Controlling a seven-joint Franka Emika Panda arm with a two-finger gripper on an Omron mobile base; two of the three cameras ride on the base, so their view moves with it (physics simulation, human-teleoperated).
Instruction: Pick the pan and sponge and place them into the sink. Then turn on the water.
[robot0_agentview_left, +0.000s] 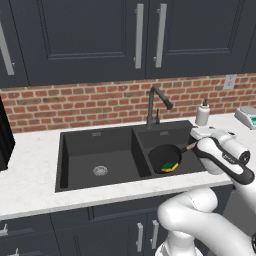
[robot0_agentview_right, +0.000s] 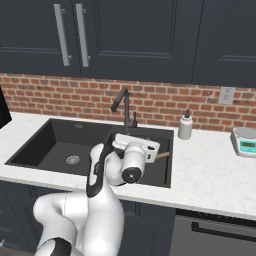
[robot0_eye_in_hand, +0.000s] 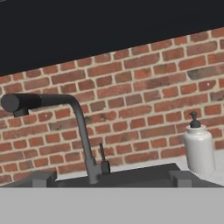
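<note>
Your gripper (robot0_eye_in_hand: 111, 178) faces the faucet (robot0_eye_in_hand: 83, 140) with fingertips spread wide, holding nothing — probably lining up on its small lever. Pan (robot0_agentview_left: 165, 158) sits in the sink (robot0_agentview_left: 62, 165)'s right basin with the sponge (robot0_agentview_left: 171, 165) inside it, so just water's left. No readable labels anywhere — soap bottle (robot0_eye_in_hand: 199, 148) is blank.

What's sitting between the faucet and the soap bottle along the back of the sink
Nothing: in the hand view the stretch between the faucet and the soap bottle is bare brick wall above the sink rim.
</note>
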